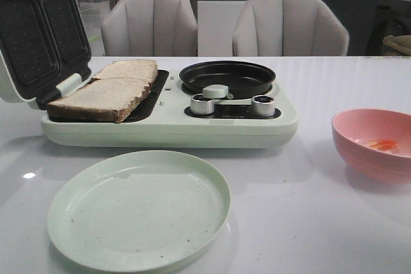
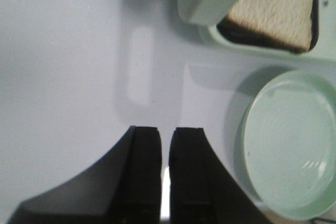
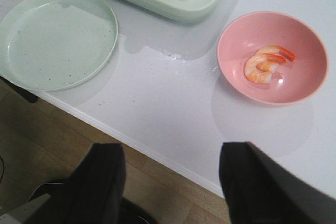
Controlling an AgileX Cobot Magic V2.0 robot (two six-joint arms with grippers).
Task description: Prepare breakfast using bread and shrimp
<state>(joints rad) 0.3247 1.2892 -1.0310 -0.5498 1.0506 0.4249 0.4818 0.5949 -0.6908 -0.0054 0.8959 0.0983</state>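
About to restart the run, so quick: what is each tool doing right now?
Left tool: shut, holding nothing, over bare table.
Right tool: open, holding nothing, back from the pink bowl with the shrimp.

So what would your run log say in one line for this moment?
bread: on open grill plate | shrimp: in pink bowl | green plate: bare | left tool: shut | right tool: open, off table edge

Your two bread (image 1: 106,91) slices lie flat, side by side, on the open sandwich maker (image 1: 167,129); two curled orange shrimp (image 3: 265,64) sit in the pink bowl (image 3: 299,85).
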